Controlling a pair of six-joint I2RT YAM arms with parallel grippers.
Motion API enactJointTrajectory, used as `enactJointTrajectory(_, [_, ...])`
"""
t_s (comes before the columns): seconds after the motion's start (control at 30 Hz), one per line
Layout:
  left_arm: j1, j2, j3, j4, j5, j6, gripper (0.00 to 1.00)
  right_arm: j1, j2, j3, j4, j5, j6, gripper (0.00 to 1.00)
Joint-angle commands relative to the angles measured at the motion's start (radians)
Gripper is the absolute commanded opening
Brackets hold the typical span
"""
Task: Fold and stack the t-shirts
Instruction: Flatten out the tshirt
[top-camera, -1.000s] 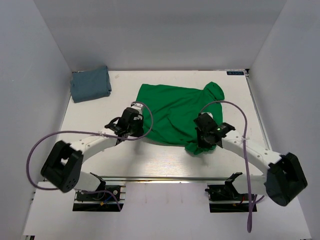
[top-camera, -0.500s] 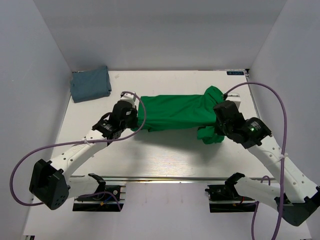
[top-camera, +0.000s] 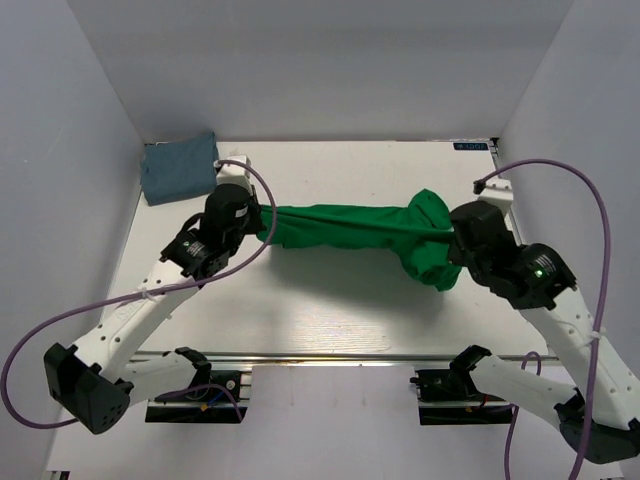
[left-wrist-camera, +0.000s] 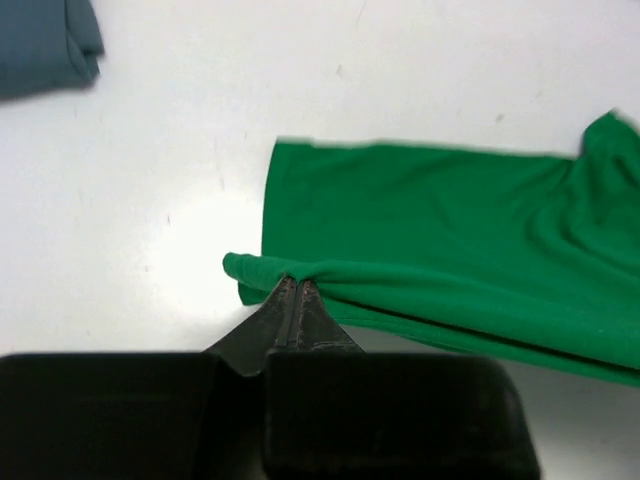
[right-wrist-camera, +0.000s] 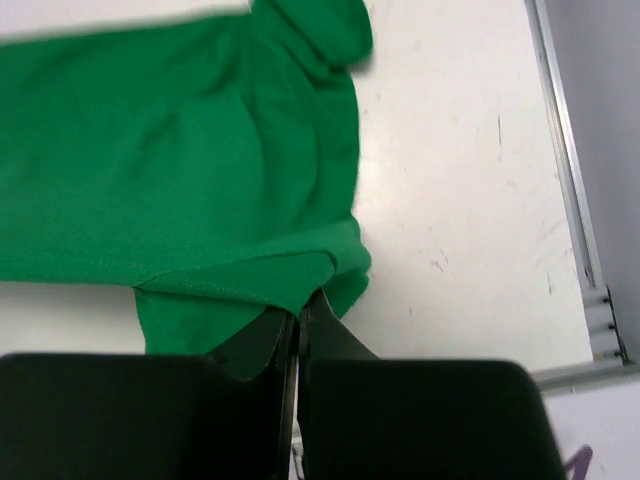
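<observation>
The bright green t-shirt (top-camera: 350, 228) hangs stretched in a band between my two grippers, above the middle of the table. My left gripper (top-camera: 262, 218) is shut on its left edge; in the left wrist view the tips (left-wrist-camera: 293, 284) pinch a fold of green cloth (left-wrist-camera: 440, 240). On the right, my right gripper (top-camera: 455, 238) is shut on the other end, where the cloth (right-wrist-camera: 200, 160) bunches and droops over the pinch (right-wrist-camera: 300, 300). The grey-blue t-shirt (top-camera: 180, 168) lies folded at the table's far left corner, also seen in the left wrist view (left-wrist-camera: 45, 45).
The white table (top-camera: 330, 310) is walled by grey panels at the left, back and right. A metal rail (right-wrist-camera: 565, 190) runs along the table's right edge. Purple cables loop from both arms.
Both grippers have carried the green t-shirt's near edge up and away from the arm bases, lifting the flat shirt into a stretched band; the arms have spread further apart.
</observation>
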Motion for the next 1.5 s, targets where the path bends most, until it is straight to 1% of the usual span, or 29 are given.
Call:
enactJointTrajectory(0.0, [0.013,-0.064,0.08,0.022,-0.076,0.091,0.0,-0.006,-0.075,0.077,0.094,0.117,-0.073,0.0])
enactJointTrajectory(0.03, [0.013,-0.091,0.103,0.043,-0.05,0.114,0.0,-0.006,-0.099,0.075,0.168,0.099,-0.134,0.0])
enactJointTrajectory(0.07, [0.013,-0.102,0.117,0.06,-0.026,0.13,0.0,-0.006,-0.11,0.086,0.202,0.062,-0.182,0.0])
enactJointTrajectory(0.17, [0.013,-0.137,0.158,0.134,0.051,0.203,0.0,-0.007,-0.158,0.113,0.312,-0.018,-0.202,0.0])
enactJointTrajectory(0.2, [0.013,-0.157,0.174,0.145,0.082,0.218,0.0,-0.004,-0.165,0.121,0.367,-0.068,-0.262,0.0])
enactJointTrajectory(0.23, [0.004,-0.157,0.209,0.145,0.093,0.249,0.0,-0.004,-0.185,0.139,0.422,-0.119,-0.288,0.0])
enactJointTrajectory(0.27, [0.004,-0.171,0.229,0.145,0.102,0.249,0.0,-0.006,-0.187,0.155,0.44,-0.136,-0.308,0.0])
enactJointTrajectory(0.3, [0.004,-0.171,0.244,0.136,0.114,0.258,0.0,-0.006,-0.187,0.175,0.449,-0.147,-0.34,0.0])
enactJointTrajectory(0.33, [0.004,-0.198,0.272,0.126,0.123,0.269,0.0,-0.006,-0.179,0.239,0.454,-0.171,-0.354,0.0])
enactJointTrajectory(0.47, [0.004,-0.272,0.316,0.126,0.154,0.314,0.0,-0.007,-0.193,0.325,0.512,-0.217,-0.417,0.0])
enactJointTrajectory(0.53, [0.004,-0.295,0.347,0.126,0.154,0.326,0.0,-0.006,-0.198,0.368,0.524,-0.301,-0.452,0.0])
enactJointTrajectory(0.57, [0.004,-0.304,0.359,0.126,0.186,0.338,0.0,-0.004,-0.195,0.426,0.524,-0.328,-0.481,0.0])
enactJointTrajectory(0.63, [0.015,-0.318,0.393,0.126,0.221,0.349,0.0,-0.004,-0.184,0.463,0.521,-0.398,-0.524,0.0])
enactJointTrajectory(0.67, [0.015,-0.318,0.407,0.126,0.266,0.358,0.0,-0.004,-0.178,0.513,0.514,-0.475,-0.529,0.0])
enactJointTrajectory(0.77, [0.015,-0.328,0.462,0.096,0.304,0.369,0.0,-0.003,-0.164,0.581,0.481,-0.567,-0.543,0.0])
enactJointTrajectory(0.83, [0.015,-0.337,0.48,0.085,0.315,0.369,0.0,-0.004,-0.167,0.601,0.464,-0.59,-0.569,0.0])
enactJointTrajectory(1.0, [0.015,-0.372,0.458,0.085,0.324,0.369,0.0,-0.006,-0.205,0.552,0.515,-0.574,-0.558,0.0])
enactJointTrajectory(1.07, [0.015,-0.372,0.448,0.085,0.324,0.358,0.0,-0.004,-0.207,0.488,0.547,-0.563,-0.566,0.0])
enactJointTrajectory(1.1, [0.015,-0.361,0.448,0.085,0.324,0.358,0.0,-0.004,-0.205,0.488,0.534,-0.563,-0.568,0.0])
enactJointTrajectory(1.17, [0.015,-0.346,0.438,0.074,0.312,0.347,0.0,-0.004,-0.195,0.43,0.559,-0.528,-0.578,0.0])
enactJointTrajectory(1.2, [0.015,-0.331,0.412,0.074,0.3,0.332,0.0,-0.006,-0.199,0.404,0.576,-0.497,-0.59,0.0])
enactJointTrajectory(1.23, [0.015,-0.331,0.39,0.074,0.28,0.323,0.0,-0.003,-0.202,0.338,0.599,-0.451,-0.597,0.0])
enactJointTrajectory(1.27, [0.015,-0.306,0.369,0.085,0.266,0.309,0.0,-0.003,-0.204,0.269,0.668,-0.396,-0.6,0.0])
enactJointTrajectory(1.3, [0.015,-0.295,0.331,0.094,0.249,0.3,0.0,-0.003,-0.202,0.24,0.685,-0.368,-0.6,0.0])
enactJointTrajectory(1.33, [0.015,-0.28,0.316,0.094,0.21,0.282,0.0,-0.003,-0.196,0.15,0.719,-0.315,-0.603,0.0])
enactJointTrajectory(1.37, [0.015,-0.265,0.303,0.094,0.187,0.271,0.0,-0.006,-0.19,0.115,0.749,-0.261,-0.603,0.0])
enactJointTrajectory(1.4, [0.015,-0.249,0.26,0.094,0.164,0.254,0.0,-0.003,-0.187,0.082,0.791,-0.239,-0.603,0.0])
enactJointTrajectory(1.43, [0.015,-0.225,0.232,0.112,0.115,0.236,0.0,-0.006,-0.176,0.007,0.812,-0.149,-0.595,0.0])
enactJointTrajectory(1.47, [0.015,-0.211,0.171,0.122,0.091,0.196,0.0,-0.006,-0.169,-0.071,0.861,-0.117,-0.592,0.0])
